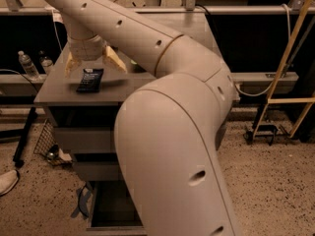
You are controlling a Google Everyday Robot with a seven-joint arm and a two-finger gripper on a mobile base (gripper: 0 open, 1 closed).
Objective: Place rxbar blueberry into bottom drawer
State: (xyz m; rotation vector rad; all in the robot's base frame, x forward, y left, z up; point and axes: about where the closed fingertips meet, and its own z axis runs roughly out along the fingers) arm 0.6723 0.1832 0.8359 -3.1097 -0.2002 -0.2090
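- At the far left, past the cabinet's edge, two water bottles (pixel 27 65) stand well apart from my work.
- On the grey cabinet top (pixel 54 95), near its front left corner, the rxbar blueberry (pixel 90 79) lies flat with bare surface around it.
- My gripper (pixel 93 64) hangs just above the bar's far end, fingers (pixel 114 60) spread wide and holding nothing.
- Below, the bottom drawer (pixel 113 205) stands pulled open, its right part hidden by my arm (pixel 172 146).
- To the right, a yellow wooden frame (pixel 290 101) stands well clear.

No writing can be read. The rxbar blueberry (pixel 90 79) on the counter (pixel 64 96) bears white marks too small to read; the hand (pixel 93 64) is spread wide over it.
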